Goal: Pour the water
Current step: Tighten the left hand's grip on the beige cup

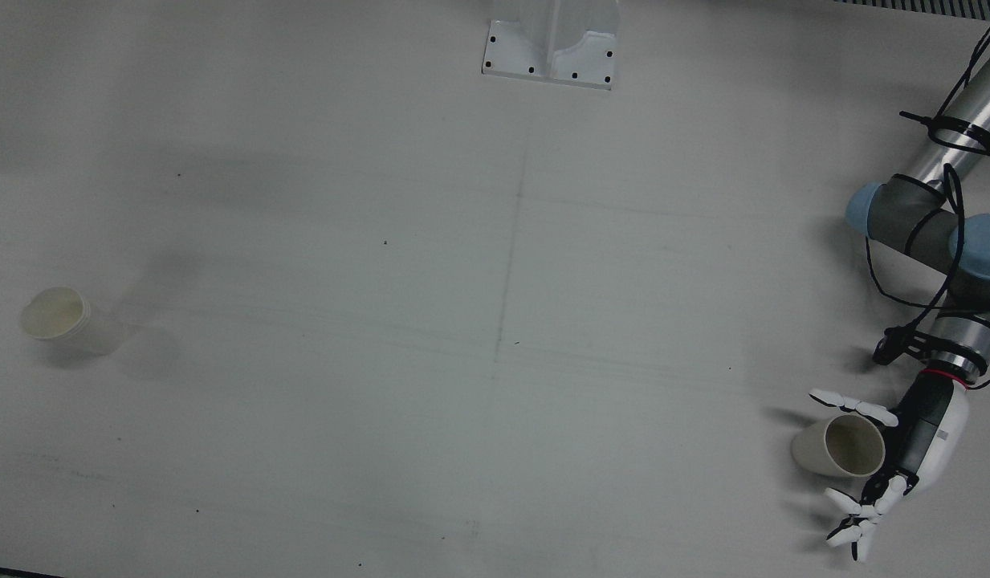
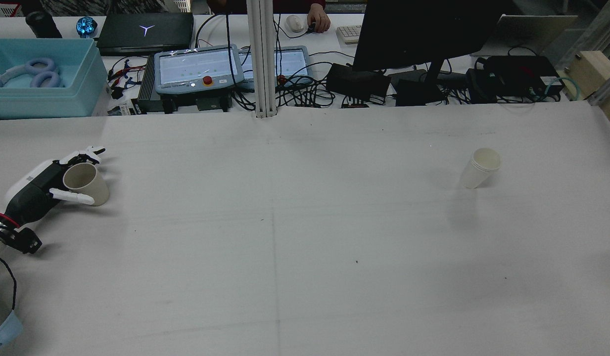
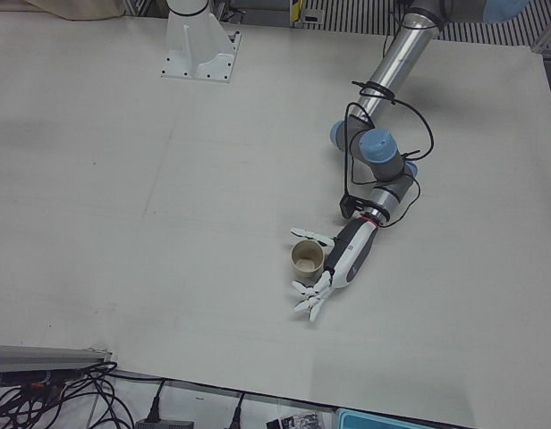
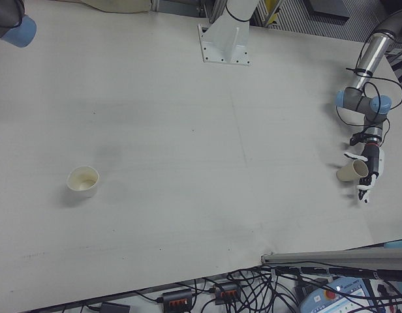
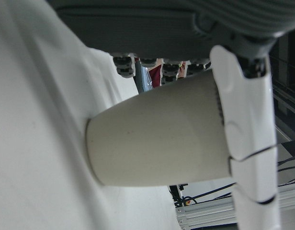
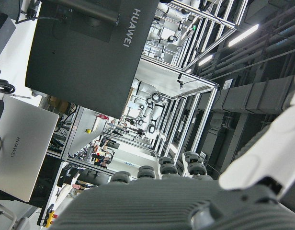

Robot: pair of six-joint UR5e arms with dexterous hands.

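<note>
Left hand (image 1: pixel 904 449) cupped around paper cup (image 1: pixel 838 445)

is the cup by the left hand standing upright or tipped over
Upright. The cup stands on its base on the table, mouth up, between the spread fingers of the left hand. Whether the fingers touch it, cannot tell.

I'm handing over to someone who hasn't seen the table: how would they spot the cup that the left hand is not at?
On the white table, look to the half before the robot's right arm, far from the left hand. A pale paper cup stands there alone with nothing near it. The other cup sits between the left hand's fingers at the opposite edge; this one has no hand beside it.
</note>
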